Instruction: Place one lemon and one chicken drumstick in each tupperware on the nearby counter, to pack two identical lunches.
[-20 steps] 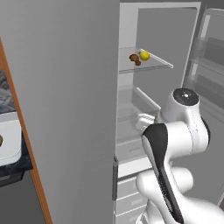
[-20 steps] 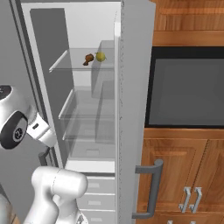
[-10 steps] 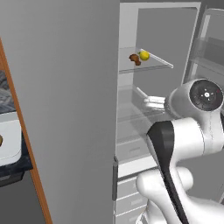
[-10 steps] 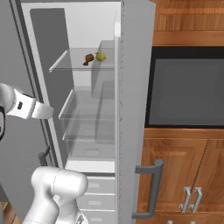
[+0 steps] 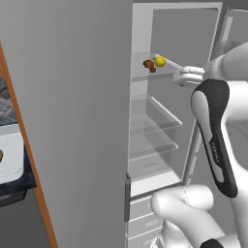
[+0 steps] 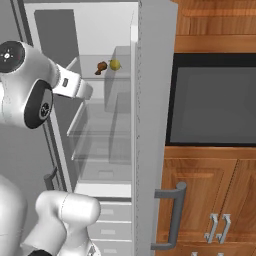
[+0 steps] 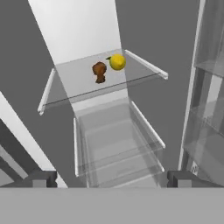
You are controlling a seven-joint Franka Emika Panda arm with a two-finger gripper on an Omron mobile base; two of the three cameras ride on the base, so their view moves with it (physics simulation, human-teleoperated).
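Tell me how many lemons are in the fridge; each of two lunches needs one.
1. A single lemon sits on the upper glass shelf, beside the drumstick, toward the back. The lower shelves look bare, though door bins are partly out of sight.

A yellow lemon [image 7: 117,61] sits beside a brown drumstick [image 7: 99,71] on a clear glass shelf [image 7: 78,83]; the fridge [image 5: 72,97] is grey, the cabinets [image 6: 210,185] orange-brown wood.

Flat, even rendered light is filling all views, with no glare or blur. The fridge back wall [image 7: 76,26] is glowing brightest at upper centre; glass shelves [image 7: 100,78] are casting faint grey shading.
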